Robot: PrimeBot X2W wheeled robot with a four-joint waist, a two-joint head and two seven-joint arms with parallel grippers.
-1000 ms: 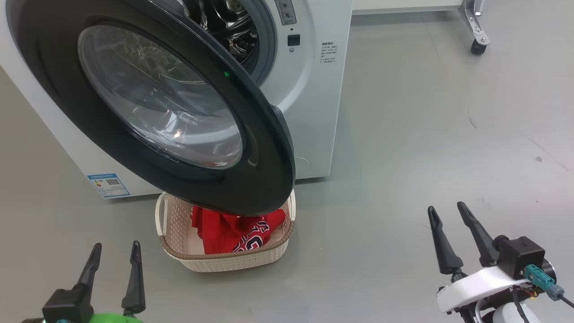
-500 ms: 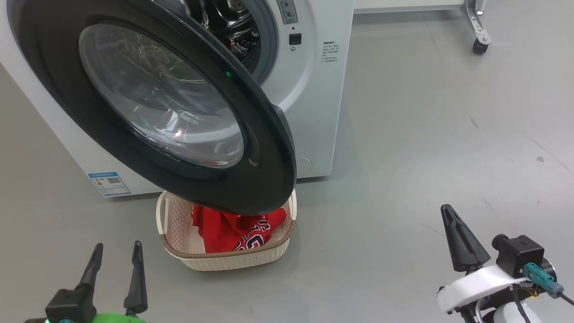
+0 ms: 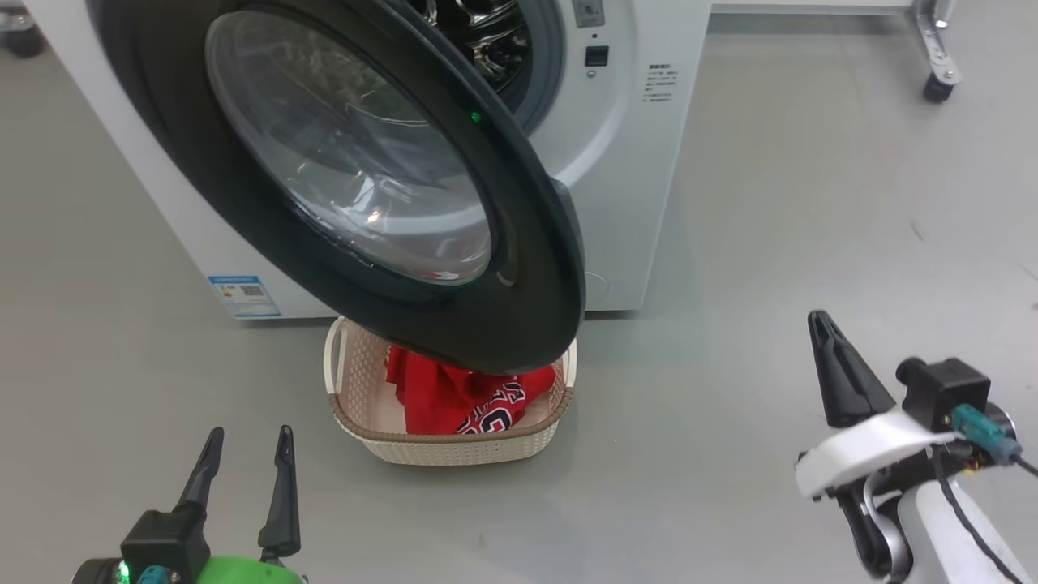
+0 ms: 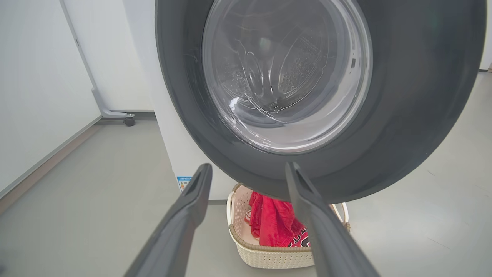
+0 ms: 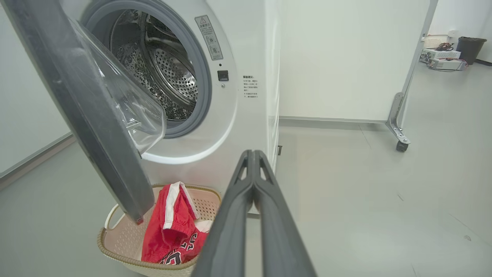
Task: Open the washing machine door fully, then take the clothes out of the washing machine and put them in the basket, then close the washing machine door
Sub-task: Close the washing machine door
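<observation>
The washing machine door [image 3: 349, 154], black-rimmed with a clear glass bowl, stands swung out from the white washing machine [image 3: 641, 162]. Its steel drum [image 5: 161, 65] looks bare. Under the door's lower edge the cream basket [image 3: 454, 446] sits on the floor with the red clothes [image 3: 462, 397] in it. My left gripper [image 3: 249, 432] is open and empty at the lower left, short of the basket; from the left wrist it [image 4: 248, 166] faces the door [image 4: 307, 77]. My right gripper [image 3: 817, 320] is shut on nothing, well right of the basket, its tips [image 5: 251, 152] together.
Grey floor spreads out to the right of the machine. A wheeled stand leg with a caster [image 3: 937, 85] stands at the far right by a white partition. Another caster [image 4: 128, 122] is left of the machine. A black bin [image 5: 467, 48] stands far off.
My right gripper has shut, empty. The head camera has shifted, so the machine and basket sit further right in the picture. The door, the basket and the clothes have not moved.
</observation>
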